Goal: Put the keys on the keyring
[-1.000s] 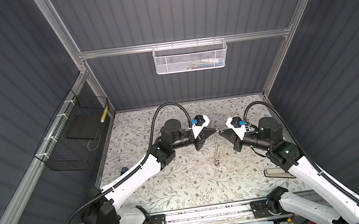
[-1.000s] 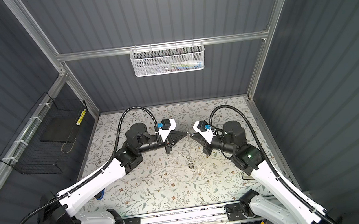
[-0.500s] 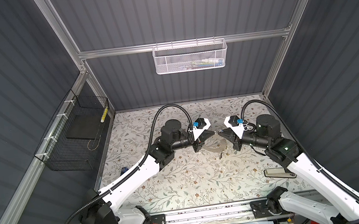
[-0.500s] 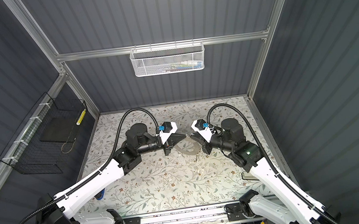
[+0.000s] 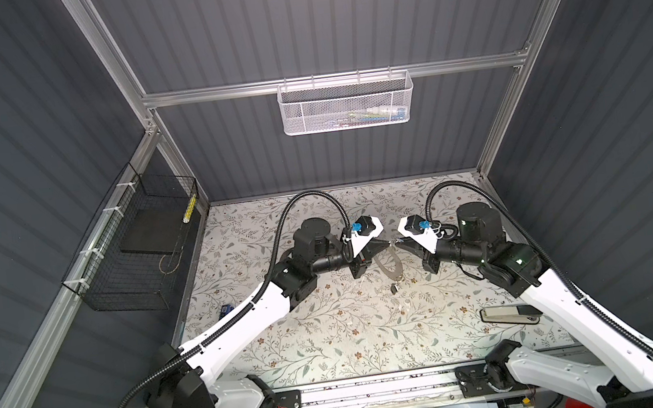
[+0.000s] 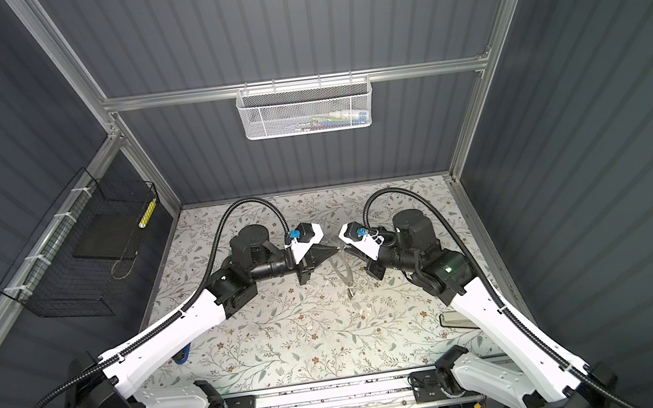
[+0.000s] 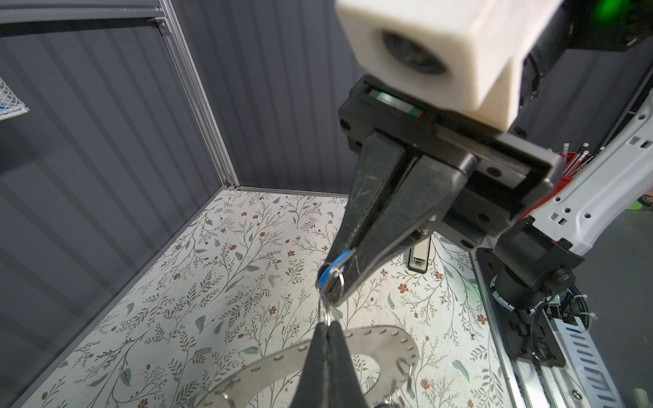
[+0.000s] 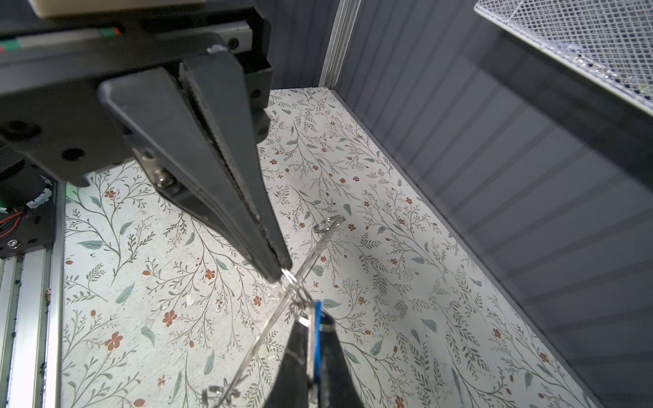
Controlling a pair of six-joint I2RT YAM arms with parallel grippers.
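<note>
Both grippers meet tip to tip above the mat's middle. My left gripper (image 5: 387,242) (image 7: 327,326) is shut on a small wire loop at the rim of the keyring (image 7: 374,341). The keyring is a flat grey band with small holes, hanging below the tips in both top views (image 5: 391,264) (image 6: 343,272). It looks wire-thin in the right wrist view (image 8: 312,259). My right gripper (image 5: 397,242) (image 8: 312,318) is shut on the blue-tagged key (image 8: 317,339) (image 7: 335,265). A small black key (image 5: 394,288) dangles from the keyring's lower end.
A stapler (image 5: 509,314) lies on the floral mat (image 5: 331,338) near the right arm. A small blue item (image 5: 226,308) sits at the mat's left edge. A black wire basket (image 5: 133,252) hangs on the left wall and a white mesh basket (image 5: 347,106) on the back wall.
The hanging keyring has turned from edge-on to showing its flat band. Both grippers stay shut and nearly in place, tips together.
</note>
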